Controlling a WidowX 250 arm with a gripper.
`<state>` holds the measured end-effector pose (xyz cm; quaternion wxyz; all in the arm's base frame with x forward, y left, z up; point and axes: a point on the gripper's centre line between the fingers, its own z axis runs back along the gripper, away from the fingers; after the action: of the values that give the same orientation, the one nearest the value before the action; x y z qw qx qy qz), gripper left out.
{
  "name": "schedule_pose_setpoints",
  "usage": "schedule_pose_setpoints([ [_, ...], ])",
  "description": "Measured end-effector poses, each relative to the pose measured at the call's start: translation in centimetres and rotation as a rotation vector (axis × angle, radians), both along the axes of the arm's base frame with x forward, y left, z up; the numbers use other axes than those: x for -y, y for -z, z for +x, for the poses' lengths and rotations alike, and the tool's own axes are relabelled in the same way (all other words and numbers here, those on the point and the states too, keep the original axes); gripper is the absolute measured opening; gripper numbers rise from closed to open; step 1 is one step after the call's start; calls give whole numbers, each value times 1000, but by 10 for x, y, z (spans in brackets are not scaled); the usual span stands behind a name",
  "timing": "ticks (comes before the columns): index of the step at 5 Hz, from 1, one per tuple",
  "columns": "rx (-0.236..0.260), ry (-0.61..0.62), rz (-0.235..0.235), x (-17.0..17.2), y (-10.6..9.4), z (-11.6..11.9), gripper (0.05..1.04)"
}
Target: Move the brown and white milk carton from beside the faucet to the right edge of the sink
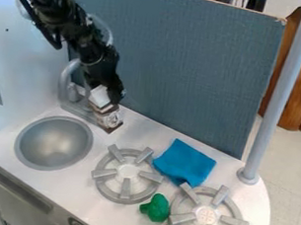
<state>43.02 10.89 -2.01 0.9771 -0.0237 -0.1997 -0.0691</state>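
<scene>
The black gripper (107, 93) hangs down over the back of the counter, behind and to the right of the sink, close to the faucet. Directly below it is a small brown and white box-like item (109, 118), its upper part overlapped by the gripper; whether it is held cannot be told. A blue cloth (185, 162) lies between and behind the two burners, partly against the left one. A green toy vegetable, perhaps a pepper or broccoli (157, 207), rests between the burners towards the front edge.
The round sink (53, 143) is at the left, with a grey faucet (67, 80) behind it. Left burner (125, 194) and right burner (178, 218) stand on the counter. A blue-grey panel (190, 68) rises behind, and a grey pole (280, 96) stands at the right.
</scene>
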Motion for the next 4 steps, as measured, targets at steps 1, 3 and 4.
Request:
schedule_pose_setpoints([
  [1,-28,-6,34,2,14,-27,818],
  [3,-67,-43,144,-2,29,-44,818],
  [4,-85,-28,174,0,35,-51,818],
])
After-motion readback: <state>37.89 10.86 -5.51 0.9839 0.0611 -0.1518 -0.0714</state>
